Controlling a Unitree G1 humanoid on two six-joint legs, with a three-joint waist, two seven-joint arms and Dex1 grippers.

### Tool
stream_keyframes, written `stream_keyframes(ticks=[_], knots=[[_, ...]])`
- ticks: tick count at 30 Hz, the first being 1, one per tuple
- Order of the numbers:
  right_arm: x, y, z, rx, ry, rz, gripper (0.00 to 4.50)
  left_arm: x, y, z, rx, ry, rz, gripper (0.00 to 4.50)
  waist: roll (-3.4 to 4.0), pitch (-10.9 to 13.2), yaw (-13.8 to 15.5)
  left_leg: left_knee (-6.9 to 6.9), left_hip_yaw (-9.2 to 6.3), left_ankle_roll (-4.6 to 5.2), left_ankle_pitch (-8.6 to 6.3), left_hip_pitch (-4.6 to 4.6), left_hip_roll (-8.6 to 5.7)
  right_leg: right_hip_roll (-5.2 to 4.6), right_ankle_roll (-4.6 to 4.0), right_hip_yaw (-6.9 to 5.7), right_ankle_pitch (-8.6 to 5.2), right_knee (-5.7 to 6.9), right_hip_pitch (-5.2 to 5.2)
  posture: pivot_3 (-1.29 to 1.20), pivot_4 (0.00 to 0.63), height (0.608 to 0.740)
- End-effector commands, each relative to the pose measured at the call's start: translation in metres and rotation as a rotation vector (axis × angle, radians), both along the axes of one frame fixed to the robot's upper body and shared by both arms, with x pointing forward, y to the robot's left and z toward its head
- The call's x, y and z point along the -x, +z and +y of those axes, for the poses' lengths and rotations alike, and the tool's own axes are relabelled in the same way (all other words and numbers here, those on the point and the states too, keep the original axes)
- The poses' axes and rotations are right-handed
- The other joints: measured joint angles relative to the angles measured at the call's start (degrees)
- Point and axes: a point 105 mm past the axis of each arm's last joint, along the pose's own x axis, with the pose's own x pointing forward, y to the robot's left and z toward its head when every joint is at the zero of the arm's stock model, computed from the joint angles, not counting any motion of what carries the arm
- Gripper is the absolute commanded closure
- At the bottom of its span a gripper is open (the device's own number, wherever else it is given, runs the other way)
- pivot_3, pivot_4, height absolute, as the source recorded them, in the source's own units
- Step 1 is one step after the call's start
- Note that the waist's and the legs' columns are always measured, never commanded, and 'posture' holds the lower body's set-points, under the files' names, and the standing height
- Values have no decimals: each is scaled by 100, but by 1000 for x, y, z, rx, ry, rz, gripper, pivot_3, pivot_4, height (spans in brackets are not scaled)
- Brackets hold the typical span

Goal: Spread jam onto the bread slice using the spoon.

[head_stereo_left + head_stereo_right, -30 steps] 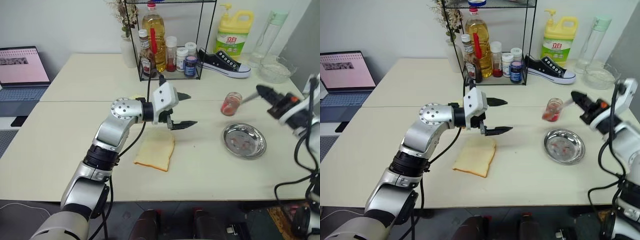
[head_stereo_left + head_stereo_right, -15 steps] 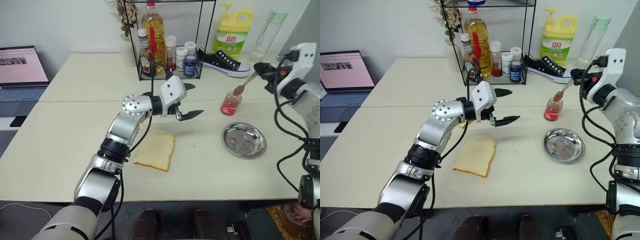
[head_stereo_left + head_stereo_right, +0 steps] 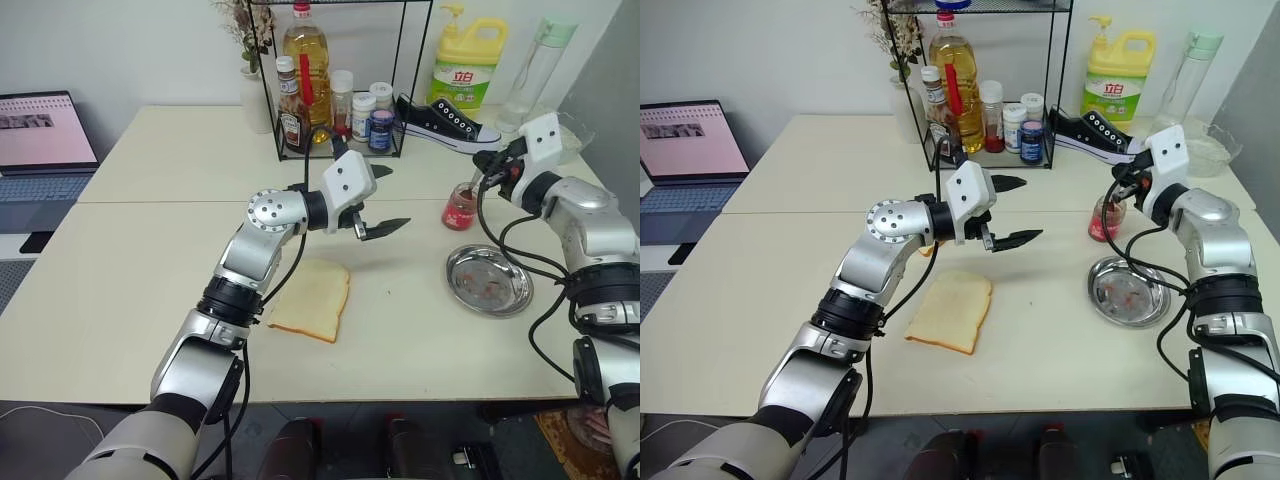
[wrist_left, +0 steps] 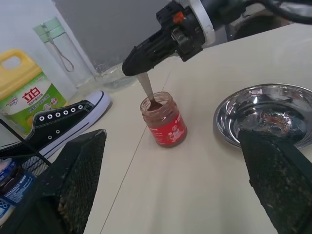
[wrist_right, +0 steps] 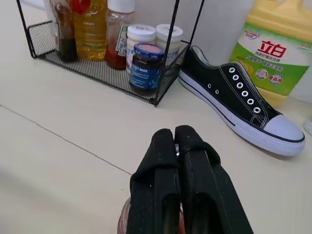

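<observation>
One spoon (image 4: 146, 88) — clamped in right gripper (image 4: 130, 67) — dips into jam (image 4: 164, 120).

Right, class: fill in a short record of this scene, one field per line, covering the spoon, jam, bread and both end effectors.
spoon: spoon dips into the jar's open mouth
jam: jam stands upright beside the steel dish
bread: bread slice lies flat, plain
right end effector: right end effector shut on the spoon's handle
left end effector: left end effector open, above the table, holding nothing
</observation>
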Motion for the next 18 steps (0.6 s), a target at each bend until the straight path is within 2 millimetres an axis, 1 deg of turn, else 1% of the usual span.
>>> stream_keyframes(ticks=[1, 5, 8, 11, 14, 18], knots=[[-2, 17, 3, 76, 11, -78, 4468, 7, 22, -2, 30, -14, -74, 0, 0, 0, -1, 0, 0, 0, 0, 0, 0, 0, 0, 0, 0, 0, 0, 0, 150, 740], [-3, 10, 4, 58, 19, -52, 4468, 9, 22, -1, 29, -12, -71, 0, 0, 0, -2, 0, 0, -3, 1, 0, 0, 0, 0, 1, 0, 0, -1, 0, 150, 740], [-4, 5, 4, 10, 15, -26, 4468, 9, 22, 0, 27, -12, -70, 0, 0, 0, -3, 0, 0, -7, 4, 1, 1, 0, 0, 1, 0, 1, 0, 0, 150, 740], [-6, 8, 1, -154, -16, 8, 4468, 8, 23, 1, 29, -7, -72, 0, 0, 0, -2, 1, -1, -7, 4, 1, 1, 0, 0, 0, 0, 1, 0, 0, 150, 740], [-9, 21, -9, -384, -76, 34, 4468, 8, 25, 1, 30, -7, -74, 0, 0, 0, -1, 1, -1, -8, 5, 1, 1, 0, -1, 1, 0, 3, 0, 0, 150, 740], [-8, 27, -21, -505, -124, 55, 4468, 8, 24, 1, 28, -11, -73, 0, 1, 0, 1, 0, -1, -13, 7, 0, 2, -3, -1, 1, 0, 3, 0, 0, 150, 740]])
